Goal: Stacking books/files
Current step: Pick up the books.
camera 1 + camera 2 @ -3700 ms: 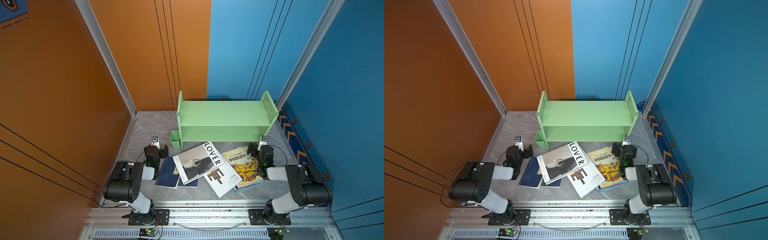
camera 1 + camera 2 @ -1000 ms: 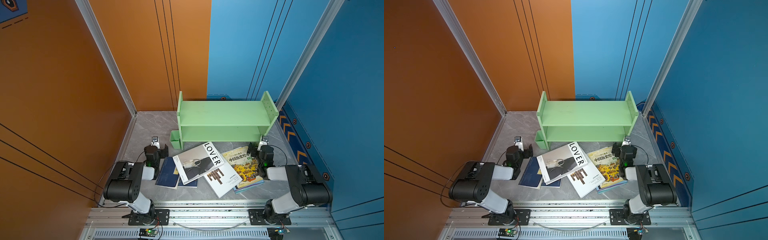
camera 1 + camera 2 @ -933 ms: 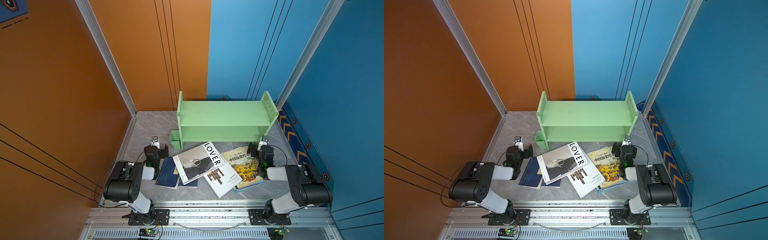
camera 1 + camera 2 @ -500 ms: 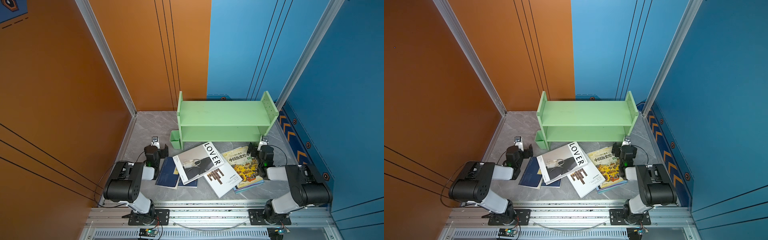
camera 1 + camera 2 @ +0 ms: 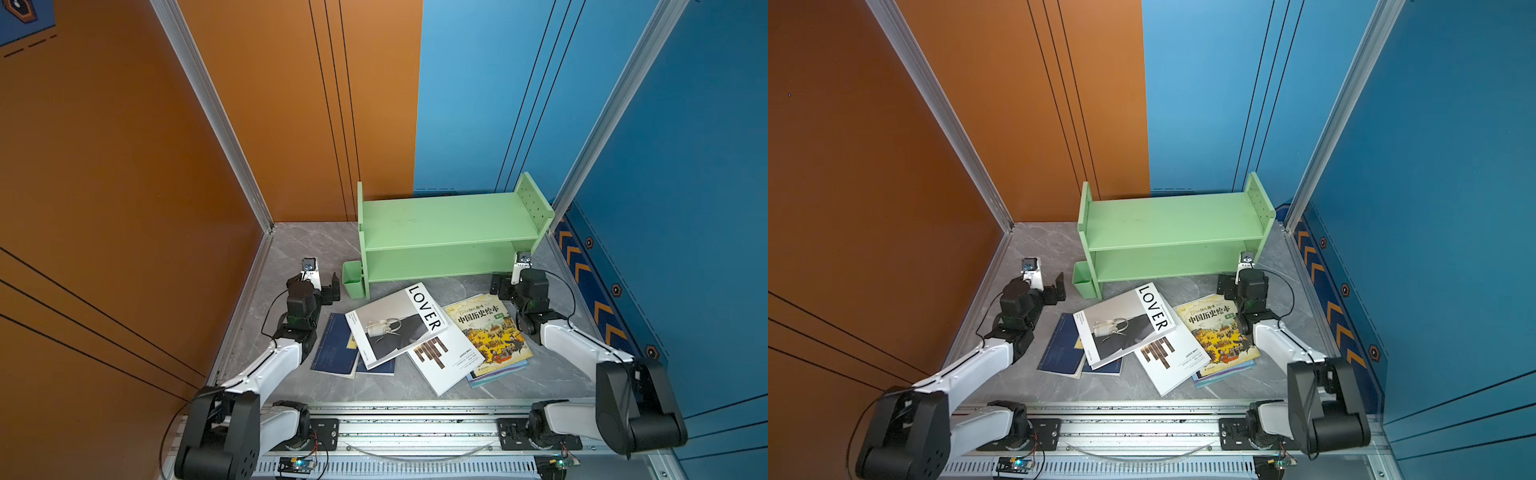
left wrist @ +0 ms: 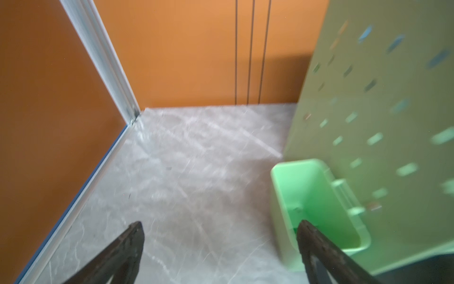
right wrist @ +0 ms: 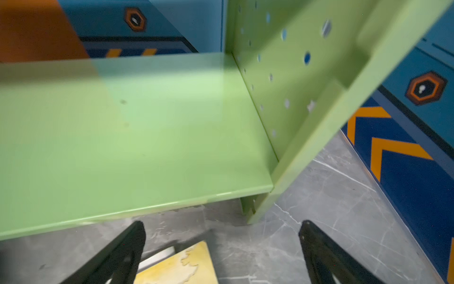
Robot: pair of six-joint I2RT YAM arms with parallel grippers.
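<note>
LOVER book (image 5: pixel 395 328) lies flat on the counter (image 5: pixel 299 245), on the near side of the green shelf (image 5: pixel 440 224), overlapping the navy books (image 5: pixel 332 349) at left and the barred white book (image 5: pixel 446 361) at right. Yellow picture book (image 5: pixel 492 332) lies farther right. Left pincer (image 6: pixel 221 227) and right pincer (image 7: pixel 222 227): both spread, empty.

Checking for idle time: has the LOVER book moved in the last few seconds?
No. The LOVER book keeps the same spot and angle, its top corner just in front of the green shelf.
</note>
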